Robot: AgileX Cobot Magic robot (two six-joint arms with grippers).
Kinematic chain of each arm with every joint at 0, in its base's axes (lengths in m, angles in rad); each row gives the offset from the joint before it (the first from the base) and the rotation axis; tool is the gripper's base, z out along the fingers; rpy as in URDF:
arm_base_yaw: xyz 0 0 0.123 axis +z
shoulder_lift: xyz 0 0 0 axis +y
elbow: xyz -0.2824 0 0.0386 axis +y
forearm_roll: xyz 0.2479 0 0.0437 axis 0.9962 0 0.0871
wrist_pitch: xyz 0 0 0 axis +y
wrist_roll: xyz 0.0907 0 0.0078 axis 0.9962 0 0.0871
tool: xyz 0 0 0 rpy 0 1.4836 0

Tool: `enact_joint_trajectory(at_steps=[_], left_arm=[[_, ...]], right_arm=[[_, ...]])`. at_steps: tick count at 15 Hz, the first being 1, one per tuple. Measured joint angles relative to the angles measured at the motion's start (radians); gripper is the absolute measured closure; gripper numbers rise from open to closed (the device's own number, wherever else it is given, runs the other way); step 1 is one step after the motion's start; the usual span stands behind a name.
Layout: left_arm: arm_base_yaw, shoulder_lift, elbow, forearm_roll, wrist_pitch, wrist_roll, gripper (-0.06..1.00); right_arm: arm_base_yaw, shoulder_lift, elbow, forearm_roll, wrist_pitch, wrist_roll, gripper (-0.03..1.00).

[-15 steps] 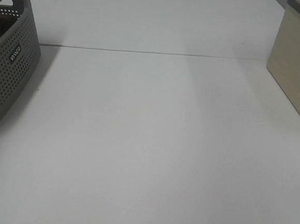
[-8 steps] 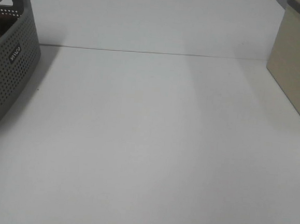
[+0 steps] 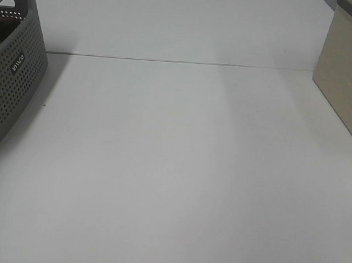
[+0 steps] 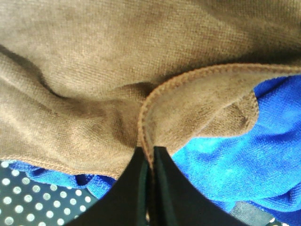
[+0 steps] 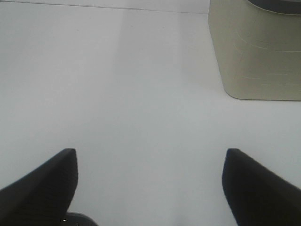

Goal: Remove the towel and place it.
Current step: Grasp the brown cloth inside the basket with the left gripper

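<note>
**Towel Gripped, Lift Next**

Left fingers (image 4: 143,165) clench the hem of the brown terry towel (image 4: 117,70), which lies atop a blue cloth (image 4: 235,165) in the grey perforated basket (image 3: 12,85) at ten o'clock. Right fingers (image 5: 42,188) hang released. Next: lift straight up, leaving the blue cloth behind.

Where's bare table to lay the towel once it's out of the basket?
The white table is bare across its whole middle, between the grey basket at left and the beige box at right. Crowding is only inside the basket, where the towel lies over a blue cloth.
</note>
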Motion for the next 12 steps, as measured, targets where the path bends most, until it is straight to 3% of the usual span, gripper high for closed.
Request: enact_joint_trajectory(at_steps=[4, 12], left_arm=[[-0.006, -0.011, 0.0, -0.002, 0.0, -0.057, 0.94], [-0.136, -0.314, 0.0, -0.032, 0.003, -0.149, 0.94]], right_arm=[[0.0, 0.0, 0.0, 0.0, 0.0, 0.0, 0.16], [0.0, 0.0, 0.0, 0.0, 0.0, 0.0, 0.16]])
